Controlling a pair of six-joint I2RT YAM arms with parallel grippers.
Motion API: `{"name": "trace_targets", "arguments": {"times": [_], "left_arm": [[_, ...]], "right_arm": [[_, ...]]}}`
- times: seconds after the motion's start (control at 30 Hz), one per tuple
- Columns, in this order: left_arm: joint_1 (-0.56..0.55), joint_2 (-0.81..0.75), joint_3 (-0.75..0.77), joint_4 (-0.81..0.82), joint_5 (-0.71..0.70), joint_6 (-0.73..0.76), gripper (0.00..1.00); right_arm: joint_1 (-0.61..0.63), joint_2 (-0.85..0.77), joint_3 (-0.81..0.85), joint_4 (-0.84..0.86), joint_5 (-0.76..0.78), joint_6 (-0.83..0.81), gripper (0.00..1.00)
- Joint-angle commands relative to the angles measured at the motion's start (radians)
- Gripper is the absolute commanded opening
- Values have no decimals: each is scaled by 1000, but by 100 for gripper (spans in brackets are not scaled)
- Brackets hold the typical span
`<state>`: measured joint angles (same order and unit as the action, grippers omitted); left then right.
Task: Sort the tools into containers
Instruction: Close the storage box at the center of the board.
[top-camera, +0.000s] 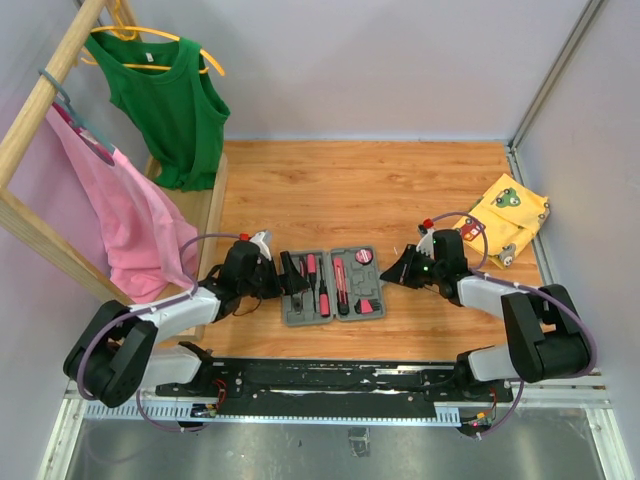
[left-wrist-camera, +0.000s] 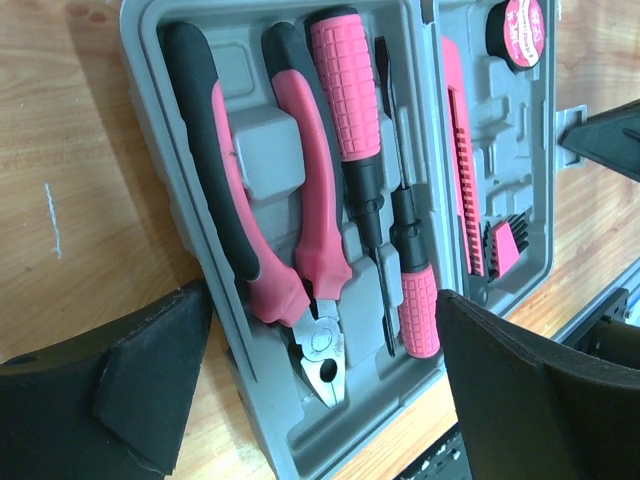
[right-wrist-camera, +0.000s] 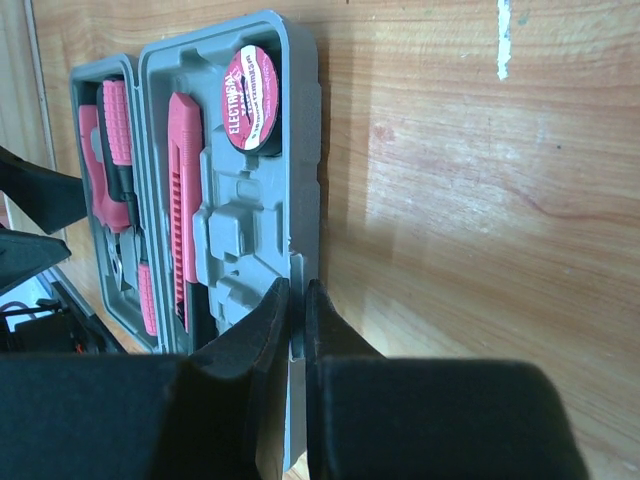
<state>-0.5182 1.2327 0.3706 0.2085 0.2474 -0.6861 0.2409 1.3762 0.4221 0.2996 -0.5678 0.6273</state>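
Two arms reach inward to one landmark, the open tool case (top-camera: 300, 321), which lies flat on the wooden table (top-camera: 350, 190).

Top view:
- Left gripper (top-camera: 285, 275) sits at the case's left edge, over its left half.
- Right gripper (top-camera: 388, 277) sits at the case's right edge, tips touching the rim.
- Yellow cloth (top-camera: 508, 220) lies well right of the case and beyond it.
- Green top (top-camera: 170, 100) and pink garment (top-camera: 120, 215) hang on a wooden rack (top-camera: 50, 85), far to the left of the case.

Left wrist view:
- Left gripper (left-wrist-camera: 325, 350) is spread wide. Its two black fingers (left-wrist-camera: 130, 390) straddle the case's near end with nothing between them but the case below.
- It is released and grasps nothing.
- Seated in moulded slots of this half of the case are the pliers (left-wrist-camera: 310, 230), a large screwdriver (left-wrist-camera: 345, 90) and a small screwdriver (left-wrist-camera: 418, 290).
- In the other half are the cutter (left-wrist-camera: 458, 150), small bits (left-wrist-camera: 505, 245) and a round tape disc (left-wrist-camera: 520, 30).

Right wrist view:
- Right gripper (right-wrist-camera: 297, 300) is clenched, pads nearly together.
- A thin grey strip of the case's outer edge sits in the slit between the pads, so it reads as pinching the case rim (right-wrist-camera: 305, 120).
- The tape disc (right-wrist-camera: 252, 85) lies in the far corner of this half.
- The cutter (right-wrist-camera: 183, 200) lies along the hinge side.
- Several slots in this half are unfilled.
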Motion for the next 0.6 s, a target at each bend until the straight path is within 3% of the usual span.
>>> {"name": "trace_targets", "arguments": {"times": [0.0,0.57], "left_arm": [[-6,-41,77,56,130,-39,94],[-8,-110,209,-47,115,-35,93]], "right_arm": [[0,54,-42,50,-49,43,1],[-1,85,-45,51,-47,41,1]]}}
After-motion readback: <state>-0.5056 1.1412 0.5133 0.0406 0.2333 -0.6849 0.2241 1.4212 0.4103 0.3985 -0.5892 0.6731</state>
